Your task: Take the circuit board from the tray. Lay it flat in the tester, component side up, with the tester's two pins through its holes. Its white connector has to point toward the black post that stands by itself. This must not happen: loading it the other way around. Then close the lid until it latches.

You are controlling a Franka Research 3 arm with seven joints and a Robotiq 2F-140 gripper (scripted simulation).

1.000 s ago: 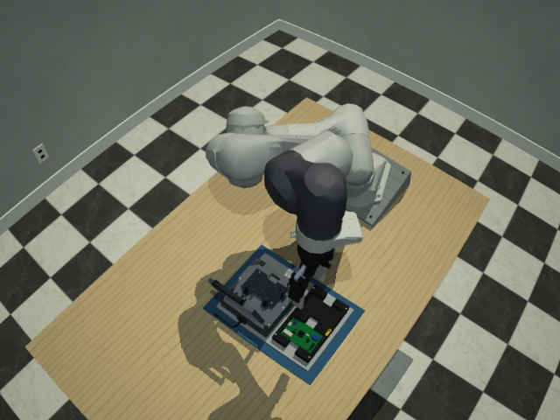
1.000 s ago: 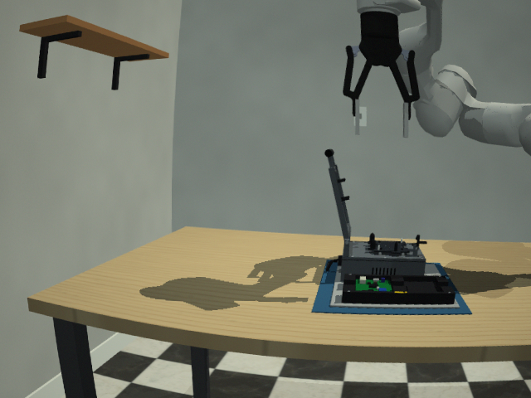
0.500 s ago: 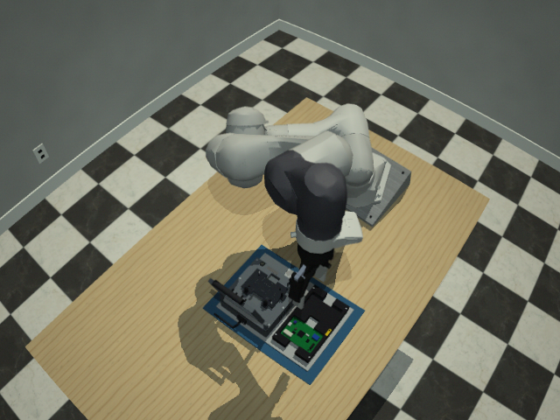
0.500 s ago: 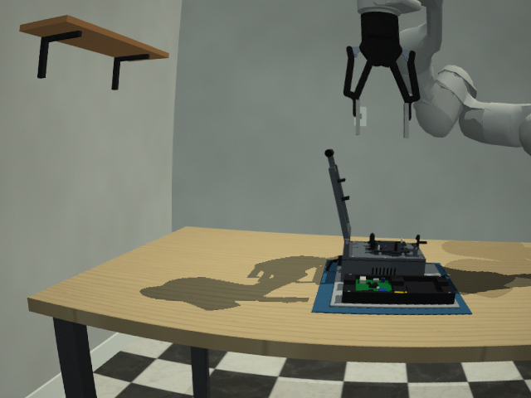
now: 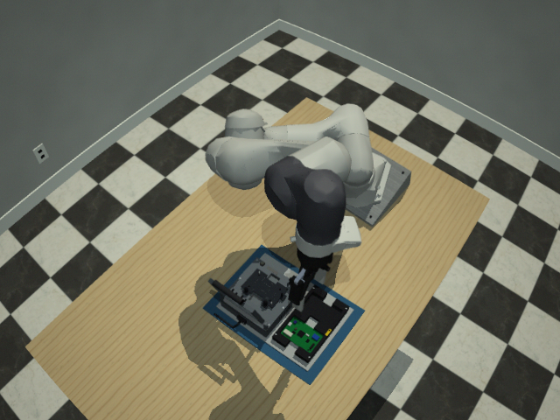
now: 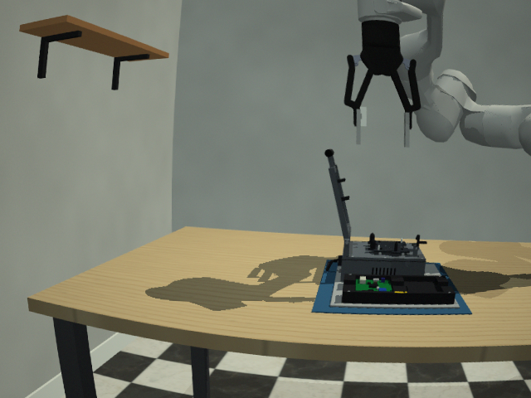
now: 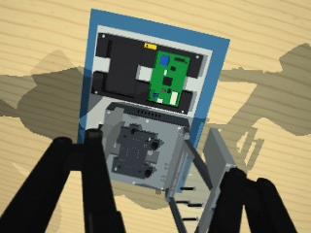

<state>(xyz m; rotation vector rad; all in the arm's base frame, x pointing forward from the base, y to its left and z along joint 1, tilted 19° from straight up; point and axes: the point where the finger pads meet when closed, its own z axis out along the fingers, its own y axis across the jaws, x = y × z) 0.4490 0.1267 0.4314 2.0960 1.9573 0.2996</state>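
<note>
Your gripper (image 5: 297,302) (image 6: 382,144) (image 7: 164,130) is hanging high above the tester (image 5: 264,293) (image 6: 383,263) (image 7: 141,150), pointing down, its fingers standing a little over halfway open with nothing between them. In the exterior view you are seeing a pale pad on each fingertip, the two hanging side by side and well apart.

The circuit board (image 5: 301,334) (image 6: 372,284) (image 7: 169,79) is lying in the black tray (image 5: 333,316) (image 6: 398,297) (image 7: 123,68), green and component side up, filling one end while the other end is showing bare black. Its white connector (image 5: 288,332) (image 6: 362,279) (image 7: 174,98) is sitting at the edge of the board nearer the tester in your wrist view. A yellow mark (image 5: 328,332) (image 6: 400,292) (image 7: 151,46) is showing on the tray's rim beside the board.

The tester is standing just beside the tray, its lid (image 5: 228,293) (image 6: 338,199) raised and leaning slightly outward, away from the dark nest (image 5: 264,287) (image 7: 132,151). Small dark posts are rising around that nest, but the two pins are too small for you to pick out with confidence; the lone black post is perhaps hard to single out too.

Both units are resting over a blue mat (image 5: 310,377) (image 6: 322,299) (image 7: 160,30) on the wooden table (image 5: 149,316) (image 6: 192,257) (image 7: 272,29).
</note>
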